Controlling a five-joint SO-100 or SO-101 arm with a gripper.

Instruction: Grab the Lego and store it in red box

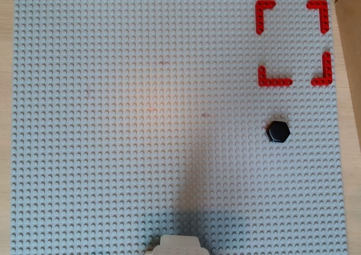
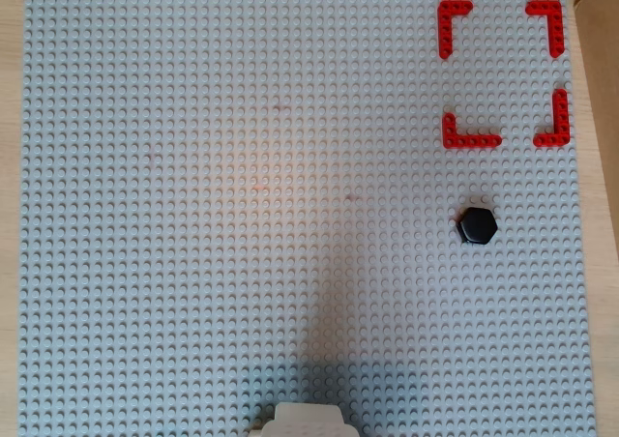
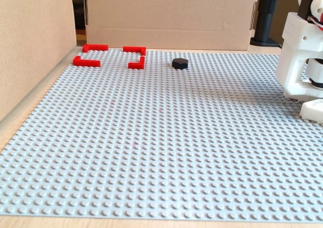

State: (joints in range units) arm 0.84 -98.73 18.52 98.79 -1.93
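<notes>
You have nothing of the job done yet, as far as these pictures show. The Lego [image 1: 278, 131], a glossy black hexagon, sits flat on the grey studded baseplate [image 1: 141, 125], outside the red box [image 1: 274, 82] and near its lower edge in both overhead views. In the fixed view the same piece [image 3: 180, 63] lies just to the right of the red corner brackets [image 3: 136, 61], apart from them and touching nothing else.

The red box is empty: four L-shaped corners with gaps between them, up in the top right corner of the overhead views, close to the cardboard wall [image 3: 171, 11] at the back.

Your arm is parked. Only its white base [image 3: 301, 56] shows at the right edge of the fixed view, and a white sliver [image 1: 176, 245] at the bottom edge from overhead. The pincer itself is out of sight in every view, so you cannot tell whether it is released or clenched; it is probably folded back over the base, but that is a guess.

All of it is left for you: reach out to the Lego, close on it, lift, carry it the short way over the near brackets, and set it down inside the square.
</notes>
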